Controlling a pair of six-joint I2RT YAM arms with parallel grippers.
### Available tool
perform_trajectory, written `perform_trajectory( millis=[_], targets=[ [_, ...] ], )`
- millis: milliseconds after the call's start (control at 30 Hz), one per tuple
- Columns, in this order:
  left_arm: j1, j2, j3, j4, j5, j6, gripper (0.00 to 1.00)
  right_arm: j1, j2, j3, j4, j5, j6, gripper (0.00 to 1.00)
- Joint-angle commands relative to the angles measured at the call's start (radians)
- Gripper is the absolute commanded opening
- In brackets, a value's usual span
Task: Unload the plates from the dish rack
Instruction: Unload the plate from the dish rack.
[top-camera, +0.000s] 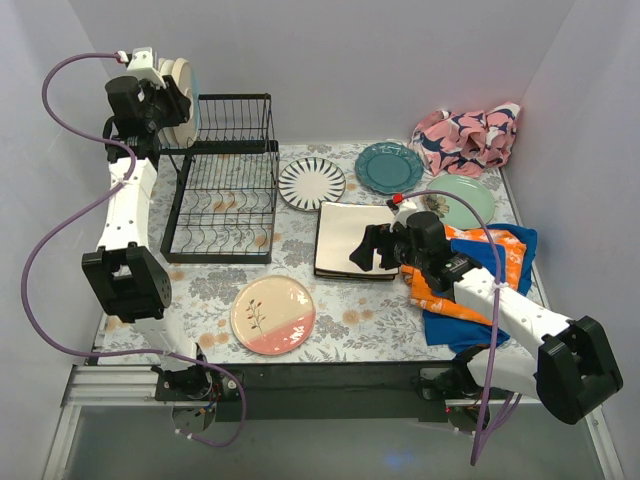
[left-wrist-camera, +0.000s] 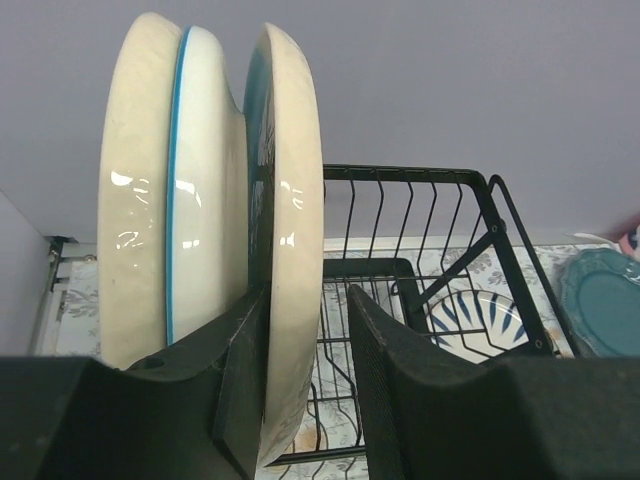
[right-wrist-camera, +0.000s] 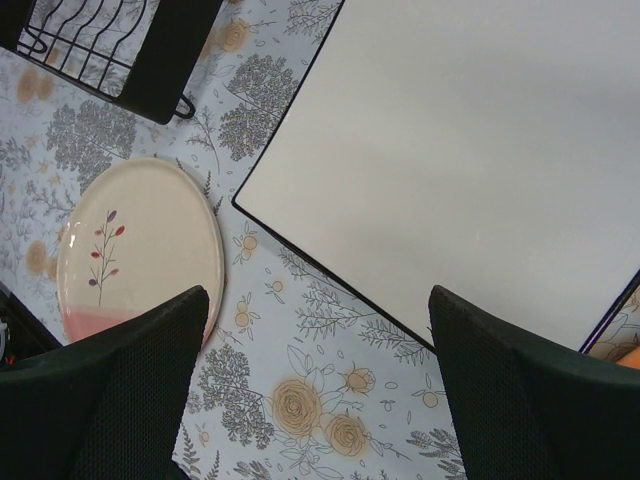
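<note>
Our left claw (left-wrist-camera: 307, 310), partly spread, straddles the rim of an upright cream plate (left-wrist-camera: 292, 180) at the far left of the dish rack (top-camera: 225, 200). Our right claw (right-wrist-camera: 318, 300) hangs spread wide over a square plate (right-wrist-camera: 480, 150).

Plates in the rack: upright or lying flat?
Upright. Left wrist view shows three plates standing on edge, side by side in the dish rack; the left gripper straddles one's rim.

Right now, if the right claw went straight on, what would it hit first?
Probably the near edge of the square plate, or the tablecloth just beside it: the right claw points down at that border.
</note>
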Motion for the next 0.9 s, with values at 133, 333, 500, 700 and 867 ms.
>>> perform_trajectory(
  millis=[133,333,500,700,867],
  targets=[
    [-0.047,0.001,-0.012,0.008,-0.098,0.077,0.31,0.007,0.009,0.039,0.033,0.01,-0.019,0.95],
    [-0.061,-0.005,-0.017,0.011,-0.131,0.118,0.2,0.008,0.017,0.042,0.034,0.012,-0.016,0.95],
    [-0.067,-0.011,-0.026,0.016,-0.138,0.135,0.05,0.014,0.02,0.045,0.033,0.007,-0.019,0.95],
    [-0.075,-0.032,-0.047,0.05,-0.155,0.149,0.0,0.017,0.012,0.044,0.033,0.014,-0.019,0.95],
    [-0.078,-0.051,-0.069,0.094,-0.16,0.155,0.0,0.02,0.015,0.045,0.031,0.018,-0.022,0.95]
  ],
)
